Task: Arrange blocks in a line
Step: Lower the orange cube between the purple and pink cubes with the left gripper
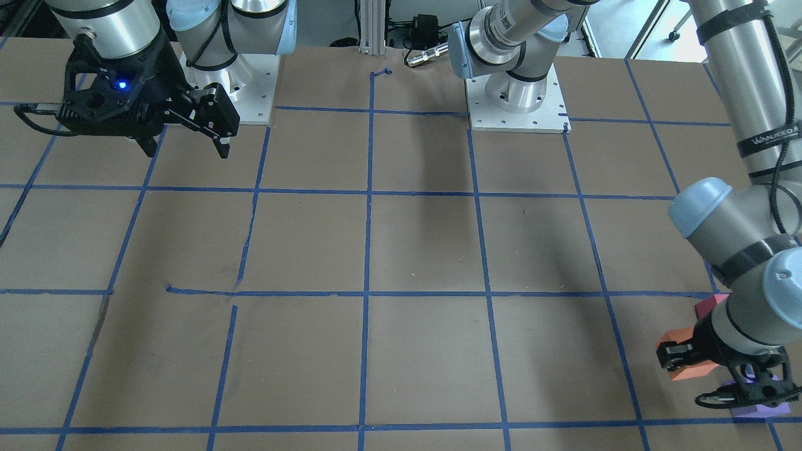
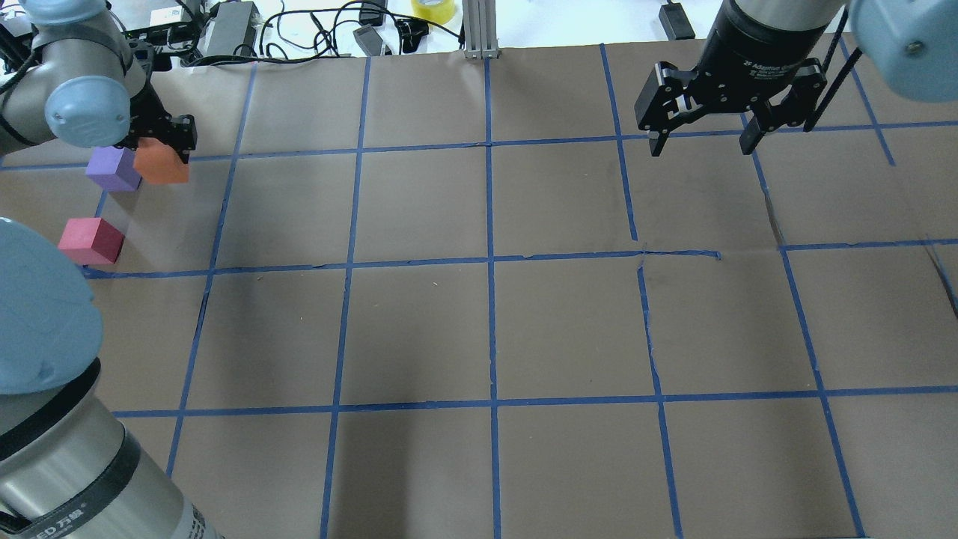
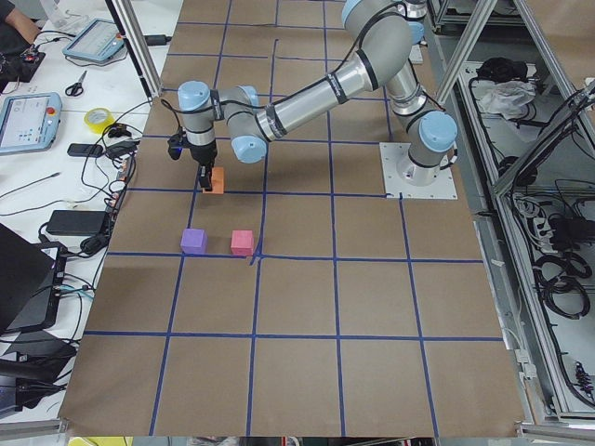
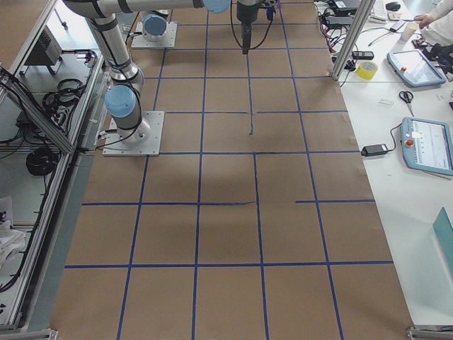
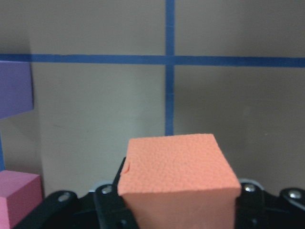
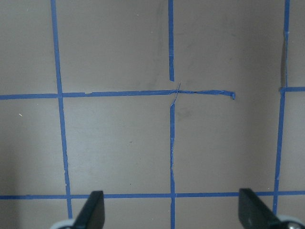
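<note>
My left gripper is shut on the orange block at the table's far left. The block is held clear of the table. It also shows in the left wrist view and the front view. The purple block sits just left of it, apart from it. The red-pink block lies nearer the robot, on the table. My right gripper is open and empty, high over the far right; the right wrist view shows only its fingertips over bare table.
Brown paper with a blue tape grid covers the table. Cables, power bricks and a yellow tape roll lie beyond the far edge. The arms' base plates stand at the robot's side.
</note>
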`<state>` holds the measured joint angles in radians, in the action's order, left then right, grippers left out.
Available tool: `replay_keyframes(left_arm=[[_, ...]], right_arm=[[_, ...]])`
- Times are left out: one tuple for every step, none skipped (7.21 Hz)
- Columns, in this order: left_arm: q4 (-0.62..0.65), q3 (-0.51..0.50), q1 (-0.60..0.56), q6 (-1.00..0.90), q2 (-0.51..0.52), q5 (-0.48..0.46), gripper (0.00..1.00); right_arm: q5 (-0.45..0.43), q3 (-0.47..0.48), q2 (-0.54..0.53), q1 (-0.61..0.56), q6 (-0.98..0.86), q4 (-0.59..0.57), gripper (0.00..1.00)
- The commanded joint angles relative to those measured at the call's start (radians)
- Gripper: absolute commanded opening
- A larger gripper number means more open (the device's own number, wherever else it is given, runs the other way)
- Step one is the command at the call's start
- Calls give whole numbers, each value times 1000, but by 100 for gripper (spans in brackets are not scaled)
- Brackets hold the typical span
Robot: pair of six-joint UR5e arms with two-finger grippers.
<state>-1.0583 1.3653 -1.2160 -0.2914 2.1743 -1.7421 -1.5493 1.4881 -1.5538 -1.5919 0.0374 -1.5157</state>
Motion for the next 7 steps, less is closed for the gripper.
replay_keyframes(left_arm=[[-11,-64,49,-21,42,3,0],[-2,-101,52,-20,82,-1,0],[-2,-136,73,-53,107,2,0],[-3,-140,105,-89,111,4,0],[-2,-137,114,-112,113,1,0],[0,-147,127,-130,122,-1,0],[0,-149,154,-138,128,1,0]], right_arm=[[0,1,0,1,-1,0,100],[0,1,0,1,-1,0,100],[0,0,-2,0,-1,2,100],[0,0,-2,0,-1,0,100],[1,0,0,0,-1,0,100],[0,0,0,0,-1,0,100],[0,0,0,0,-1,0,100]])
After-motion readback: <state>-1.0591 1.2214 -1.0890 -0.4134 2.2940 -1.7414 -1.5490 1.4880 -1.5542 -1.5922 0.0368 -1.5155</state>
